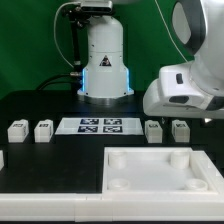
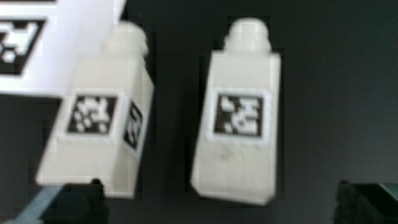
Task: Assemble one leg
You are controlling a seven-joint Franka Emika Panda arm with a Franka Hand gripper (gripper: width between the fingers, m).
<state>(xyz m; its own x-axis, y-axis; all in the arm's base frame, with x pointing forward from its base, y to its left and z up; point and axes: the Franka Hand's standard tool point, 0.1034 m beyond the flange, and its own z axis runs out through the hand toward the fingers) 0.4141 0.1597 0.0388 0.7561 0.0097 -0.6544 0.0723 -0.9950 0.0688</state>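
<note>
Black worktop (image 1: 30,105) holds four loose legs (image 1: 153,130) in a row. None stands in the white tabletop (image 1: 150,172) yet. The gripper (image 2: 214,205) is wide open, holding nothing, above two legs by the marker board (image 1: 100,125).

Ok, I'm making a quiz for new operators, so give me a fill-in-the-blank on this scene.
1. In the exterior view, ___ legs sit in a row.
2. The marker board lies ___ the two pairs.
3. The claw is ___, holding nothing.
4. The tabletop has corner sockets of ___ shape.
Missing words: four; between; open; round.
</note>
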